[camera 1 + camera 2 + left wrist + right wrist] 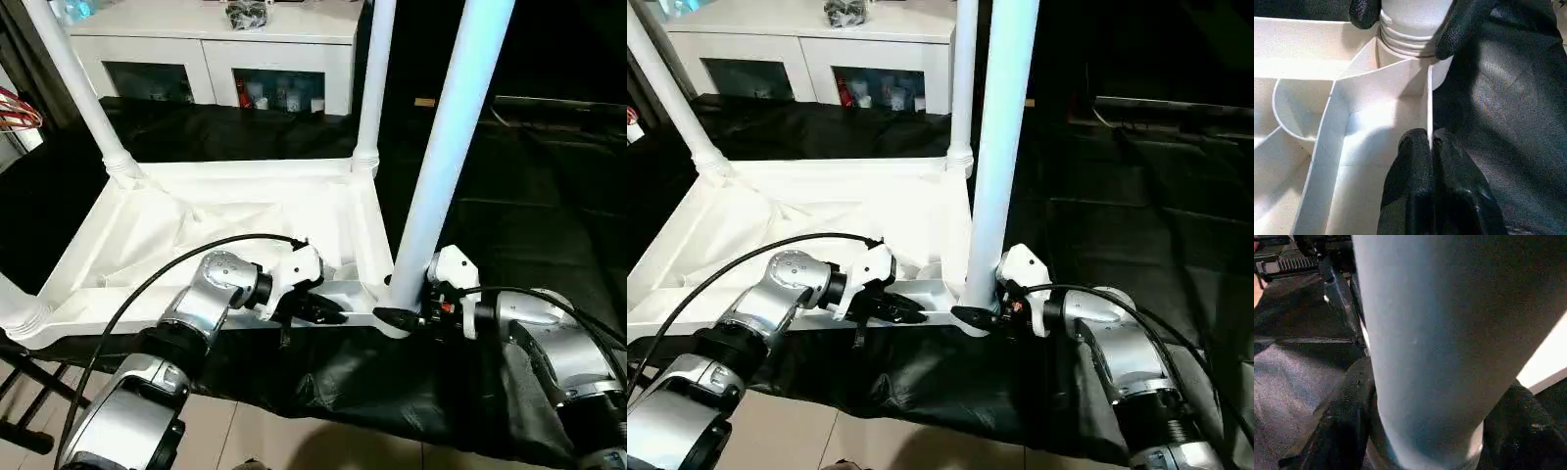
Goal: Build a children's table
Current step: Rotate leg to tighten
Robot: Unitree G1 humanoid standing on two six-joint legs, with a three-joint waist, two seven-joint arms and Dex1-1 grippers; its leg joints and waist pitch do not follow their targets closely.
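Note:
The children's table lies upside down on a black cloth, its white top [196, 225] facing me with the raised rim up. Legs stand in the corner sockets: the near right leg [451, 147], the far right leg [375, 78] and the far left leg [78, 78]. My left gripper [328, 311] is shut on the thin front rim [1428, 98], close to the near right corner. My right gripper [397, 315] grips the base of the near right leg [1440, 357], one finger on each side, just above the socket.
A white cabinet [216, 49] with shelf openings stands behind the table. The black cloth [509, 225] spreads to the right and hangs over the front edge. A dark frame [29, 392] stands at the lower left above a tiled floor.

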